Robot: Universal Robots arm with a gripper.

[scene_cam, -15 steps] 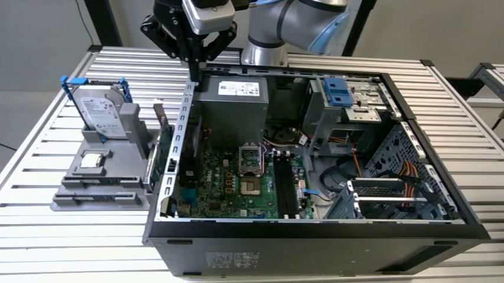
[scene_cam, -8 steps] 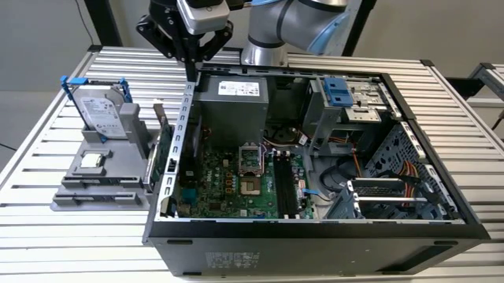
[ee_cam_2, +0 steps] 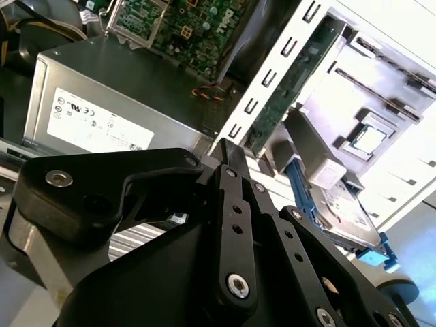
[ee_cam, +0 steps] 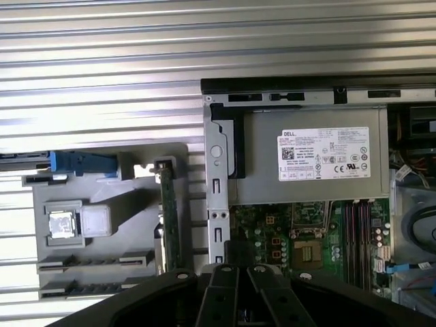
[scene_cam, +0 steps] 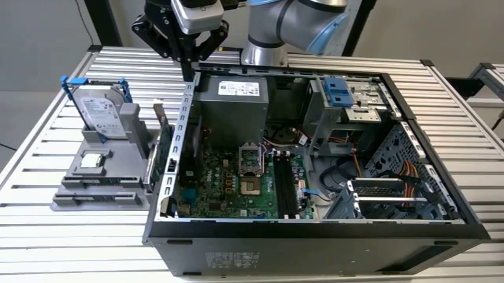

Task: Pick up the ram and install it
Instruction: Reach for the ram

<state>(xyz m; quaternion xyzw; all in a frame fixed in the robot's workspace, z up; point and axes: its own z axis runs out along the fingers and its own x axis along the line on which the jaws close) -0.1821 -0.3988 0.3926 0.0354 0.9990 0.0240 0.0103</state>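
One gripper (scene_cam: 187,73), closed, over the upper edge of the case wall (scene_cam: 182,121)

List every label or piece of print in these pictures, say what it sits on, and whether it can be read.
White label on the power supply: fine print, too small to read.
White label on the hard drive: too small to read.
Pale print on the case's black outer wall: blurred, unreadable.
Markings on the motherboard: too small to read.
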